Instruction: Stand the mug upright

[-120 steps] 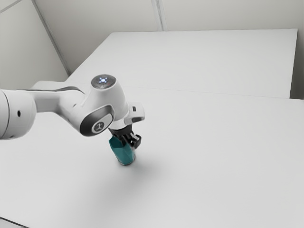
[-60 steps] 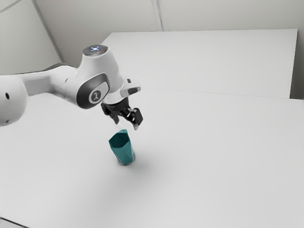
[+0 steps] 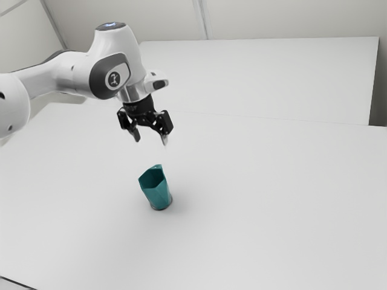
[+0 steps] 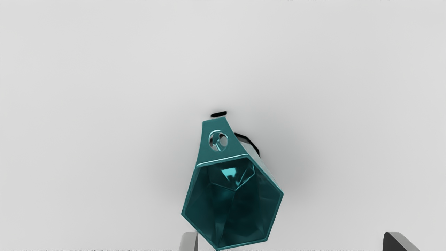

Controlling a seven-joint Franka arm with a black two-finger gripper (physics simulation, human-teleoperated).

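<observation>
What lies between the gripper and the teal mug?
Nothing: the exterior view shows open air between my open gripper and the mug below it.

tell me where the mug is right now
In the exterior view, the mug sits mouth up on the table, somewhat toward that view's left and lower than its middle, beneath the open gripper, clear of its fingers.

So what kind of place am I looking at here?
Probably a robot test room, rendered in simulation: a white robot arm hangs over a plain white table with a teal mug on it, and pale walls stand behind.
</observation>
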